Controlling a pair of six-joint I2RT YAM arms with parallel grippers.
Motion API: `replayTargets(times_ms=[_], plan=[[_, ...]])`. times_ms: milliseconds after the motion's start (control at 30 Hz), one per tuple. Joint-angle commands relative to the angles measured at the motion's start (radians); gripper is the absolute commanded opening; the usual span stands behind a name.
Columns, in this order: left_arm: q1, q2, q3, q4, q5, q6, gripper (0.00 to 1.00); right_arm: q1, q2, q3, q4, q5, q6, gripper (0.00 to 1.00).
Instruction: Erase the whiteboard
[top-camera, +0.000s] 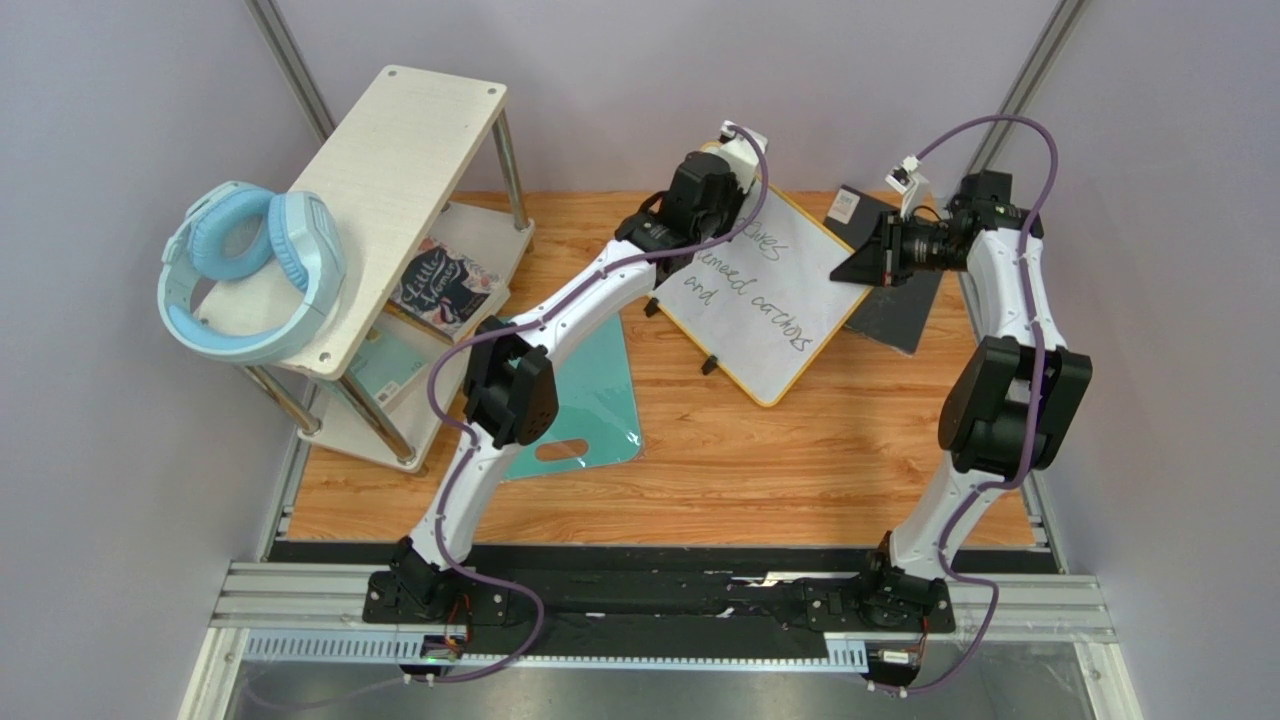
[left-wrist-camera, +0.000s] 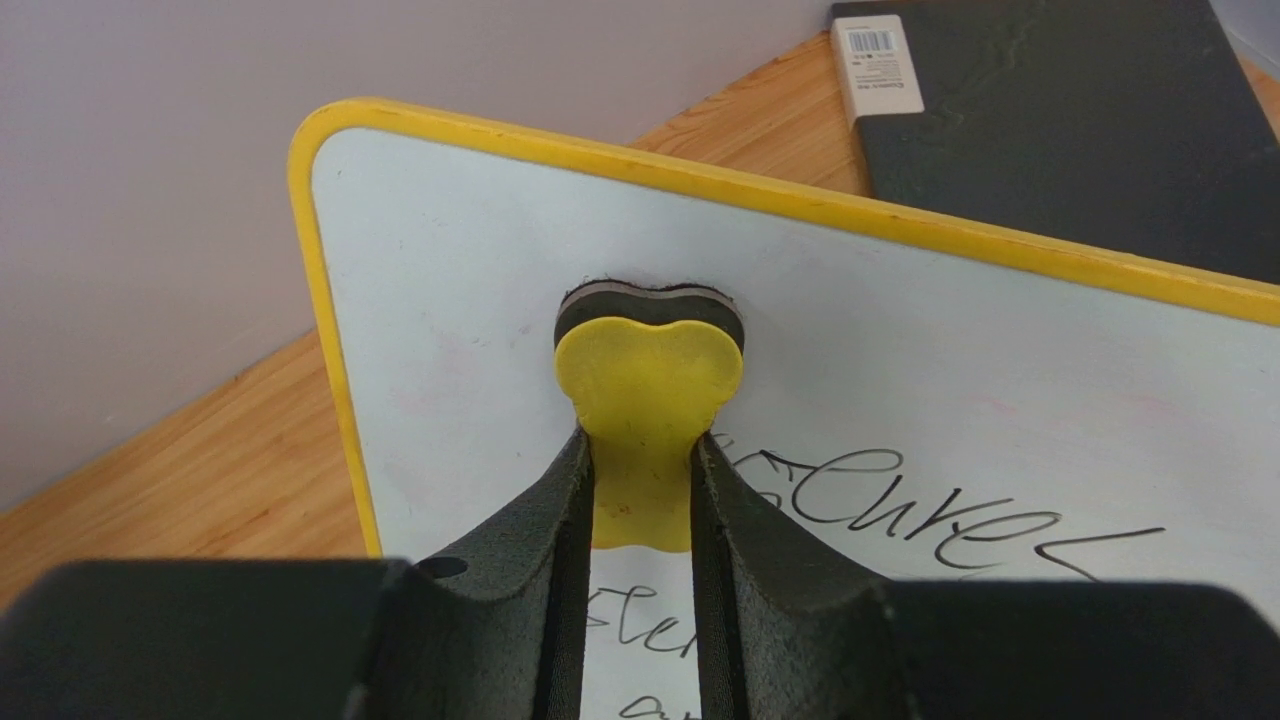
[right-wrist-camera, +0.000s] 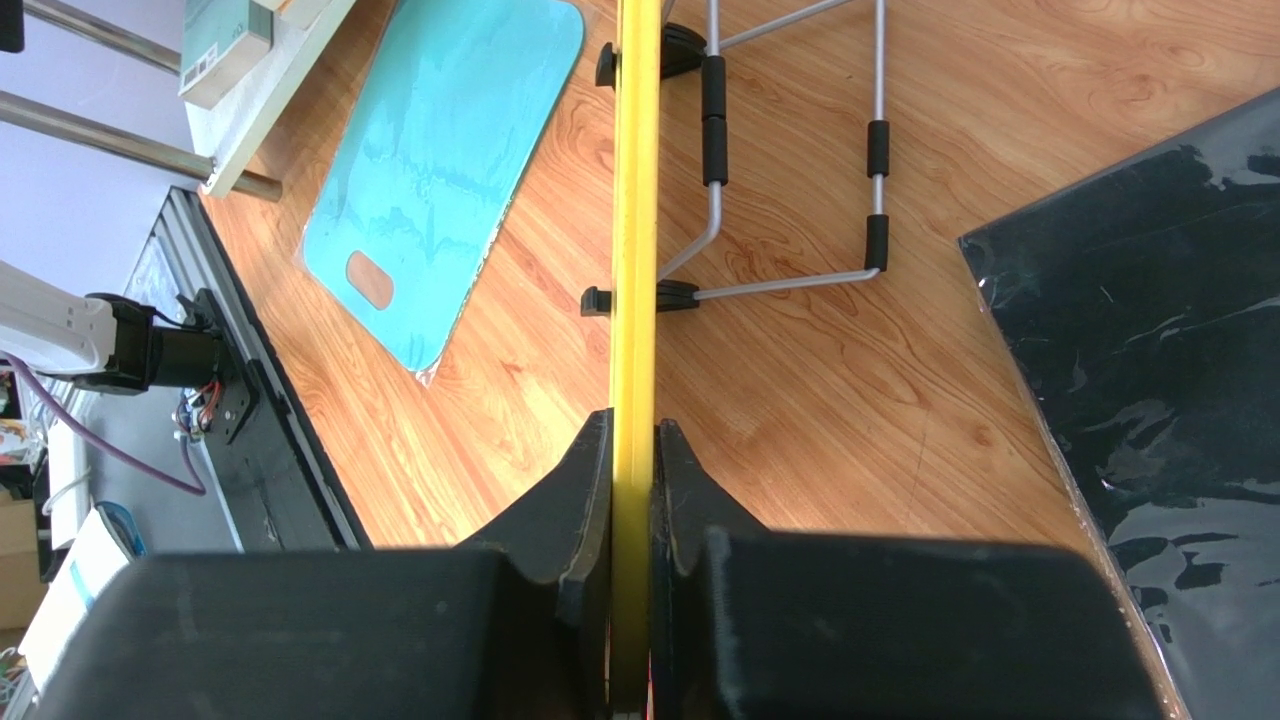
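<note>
The whiteboard (top-camera: 774, 308), white with a yellow frame and black handwriting, stands tilted on a wire stand at the back of the wooden table. My left gripper (left-wrist-camera: 642, 450) is shut on a yellow eraser (left-wrist-camera: 649, 368), whose dark felt side rests against the board's upper left area (left-wrist-camera: 451, 300), just above the writing (left-wrist-camera: 962, 525). In the top view the left gripper (top-camera: 709, 213) is over the board's far corner. My right gripper (right-wrist-camera: 633, 438) is shut on the board's yellow edge (right-wrist-camera: 634, 210); in the top view the right gripper (top-camera: 861, 258) is at the board's right side.
A teal cutting board (top-camera: 589, 405) lies left of the whiteboard. A dark grey flat panel (top-camera: 902, 308) lies behind and to the right. A white shelf unit (top-camera: 398, 165) carrying blue headphones (top-camera: 248, 270) stands at the left. The wire stand (right-wrist-camera: 781, 180) props up the board's back.
</note>
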Motion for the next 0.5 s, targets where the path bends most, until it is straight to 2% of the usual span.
replayTargets(times_ms=[0,167,367,433,467], plan=[[-0.025,-0.018,0.027,0.046,0.209,0.091,0.0,0.059,0.005,0.006,-0.083,0.161,-0.178,0.0],[-0.087,-0.033,-0.031,0.029,0.269,0.111,0.0,0.078,-0.004,0.025,-0.069,0.197,-0.154,0.0],[-0.192,-0.047,-0.134,0.111,0.324,0.107,0.0,0.078,0.008,0.054,-0.069,0.186,-0.131,0.0],[-0.198,-0.027,-0.124,0.116,0.279,0.088,0.0,0.078,0.005,0.054,-0.069,0.186,-0.131,0.0],[-0.192,-0.021,-0.119,0.119,0.205,0.067,0.0,0.078,0.003,0.054,-0.068,0.184,-0.131,0.0]])
